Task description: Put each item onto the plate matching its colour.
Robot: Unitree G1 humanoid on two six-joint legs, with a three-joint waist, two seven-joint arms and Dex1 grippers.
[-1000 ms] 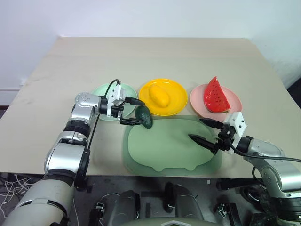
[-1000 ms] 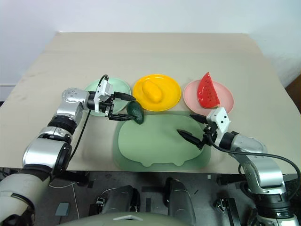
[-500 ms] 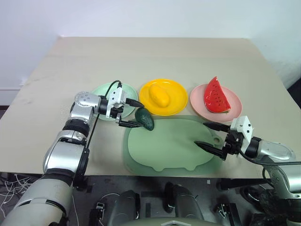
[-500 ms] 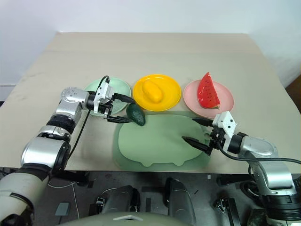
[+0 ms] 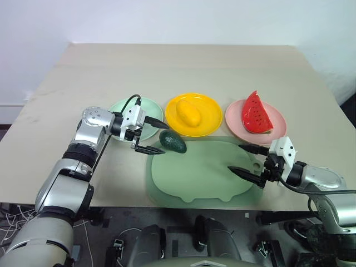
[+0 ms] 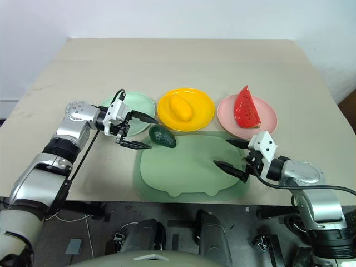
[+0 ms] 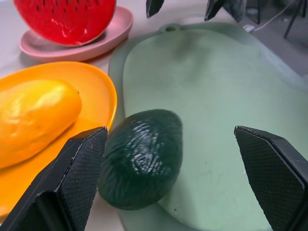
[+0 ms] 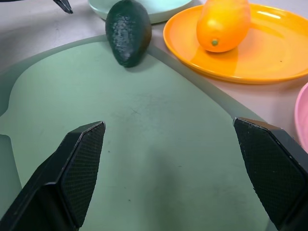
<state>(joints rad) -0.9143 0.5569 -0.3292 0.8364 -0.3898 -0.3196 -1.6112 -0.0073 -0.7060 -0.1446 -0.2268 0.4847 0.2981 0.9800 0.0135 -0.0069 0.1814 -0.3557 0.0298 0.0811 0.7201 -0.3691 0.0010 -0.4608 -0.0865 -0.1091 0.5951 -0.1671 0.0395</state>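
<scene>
Table (image 5: 183, 67): far half bare w/ wide open room beyond the plates; all items sit in a band near the front edge. Dull green mat (image 5: 203, 172) lies at the front edge, centre-right, its front lobes just beside the table lip. Row behind the mat, L to R: mint green plate (image 5: 119, 108), yellow plate (image 5: 208, 119), pink plate (image 5: 233, 119); plates apart from one another, the yellow and pink ones just beside the mat's rear edge. Mango (image 5: 188, 114) lies on the yellow plate; watermelon wedge (image 5: 256, 113) stands on the pink plate, rind side down. Avocado (image 5: 173, 141) lies on its side at the mat's rear-left corner, partly over the mat edge, between mint green and yellow plates, on neither. Left end effector (image 5: 151, 136): fingers spread wide, empty, one finger over the mint green plate rim, the other over bare table, tips just short of the avocado, not touching. Right end effector (image 5: 243, 161): fingers spread wide, empty, over the mat's right part near its small hole; mat centre is unoccupied. Left wrist view adds: avocado (image 7: 140, 164) overlaps the mat edge and sits just beside the yellow plate rim, w/ the other arm's fingertips (image 7: 154, 6) seen at the mat's far end. Right wrist view adds: mango stem dot, and the avocado's narrow end pointing onto the mat.
</scene>
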